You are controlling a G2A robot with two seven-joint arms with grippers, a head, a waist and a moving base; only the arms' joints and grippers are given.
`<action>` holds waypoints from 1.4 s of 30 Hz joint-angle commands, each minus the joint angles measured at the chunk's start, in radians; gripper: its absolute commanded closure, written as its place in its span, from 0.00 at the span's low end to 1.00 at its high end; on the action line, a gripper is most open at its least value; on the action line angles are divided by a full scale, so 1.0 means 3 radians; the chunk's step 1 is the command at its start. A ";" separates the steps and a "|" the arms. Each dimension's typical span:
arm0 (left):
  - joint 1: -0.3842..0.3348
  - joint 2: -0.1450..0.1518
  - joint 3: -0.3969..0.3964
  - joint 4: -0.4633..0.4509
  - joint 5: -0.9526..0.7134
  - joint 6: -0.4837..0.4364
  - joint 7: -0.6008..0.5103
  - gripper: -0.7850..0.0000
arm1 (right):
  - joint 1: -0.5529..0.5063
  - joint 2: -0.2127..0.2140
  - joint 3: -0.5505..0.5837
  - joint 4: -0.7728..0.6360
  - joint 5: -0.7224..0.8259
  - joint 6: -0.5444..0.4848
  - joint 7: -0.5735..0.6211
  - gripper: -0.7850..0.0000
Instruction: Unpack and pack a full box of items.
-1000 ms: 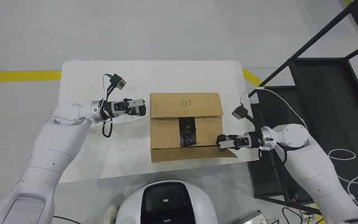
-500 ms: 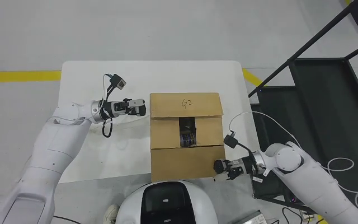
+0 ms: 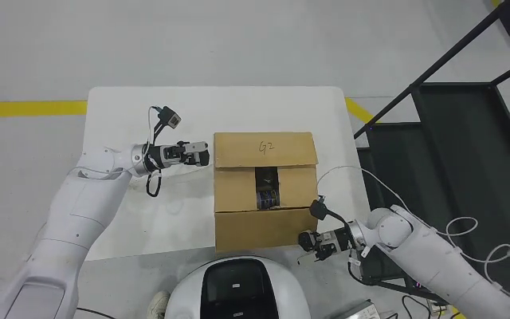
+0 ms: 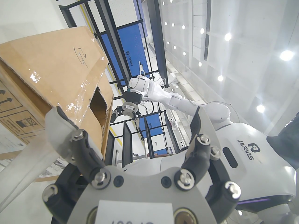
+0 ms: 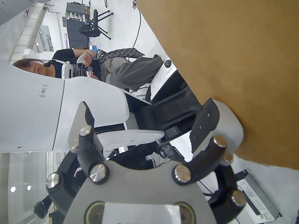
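Top view showed the left hand (image 3: 202,153) spread wide, just short of the far corner of the cardboard box (image 3: 239,187), probably poised to steady it or catch the far flap. The right hand (image 3: 305,242), also spread, sat at the opposite near corner, one finger by the near flap, likely to lift it. Between the hands, dark items (image 3: 267,191) showed through the flap gap. A black rack (image 3: 446,135) stood behind the right hand, beyond the worktop (image 3: 151,112).

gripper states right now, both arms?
Left gripper: open, empty, beside the box.
Right gripper: open, empty, at the box's near flap.
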 commanded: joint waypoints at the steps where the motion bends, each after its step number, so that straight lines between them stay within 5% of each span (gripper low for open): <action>1: 0.0048 0.0005 -0.0013 -0.0078 -0.0015 0.0045 -0.0021 0.00 | 0.0059 -0.0008 -0.0064 0.0047 -0.0032 -0.0086 -0.0086 0.00; 9: 0.0067 -0.0016 0.0004 -0.0211 -0.0061 0.0135 -0.0093 0.00 | 0.0219 0.0021 -0.0329 0.0182 0.0014 -0.0259 -0.0259 0.00; 14: 0.0076 -0.0062 0.0145 -0.0142 -0.0051 0.0407 -0.0070 0.00 | 0.0201 0.0190 -0.0333 0.0032 0.0396 -0.0284 -0.0283 0.00; 25: 0.0077 -0.0162 0.0324 0.0072 -0.0044 0.0428 -0.0019 0.00 | 0.0204 0.0514 -0.0387 -0.0079 0.1100 -0.0373 -0.0372 0.00; 34: 0.0167 -0.0140 0.0244 -0.0033 -0.0043 0.0423 -0.0213 0.00 | 0.0275 0.0658 -0.0595 -0.0131 0.1188 -0.0434 -0.0434 0.00; 42: 0.0213 -0.0143 0.0165 0.0053 -0.0086 0.0494 -0.0027 0.00 | 0.0428 0.0707 -0.0807 -0.0093 0.1257 -0.0476 -0.0475 0.00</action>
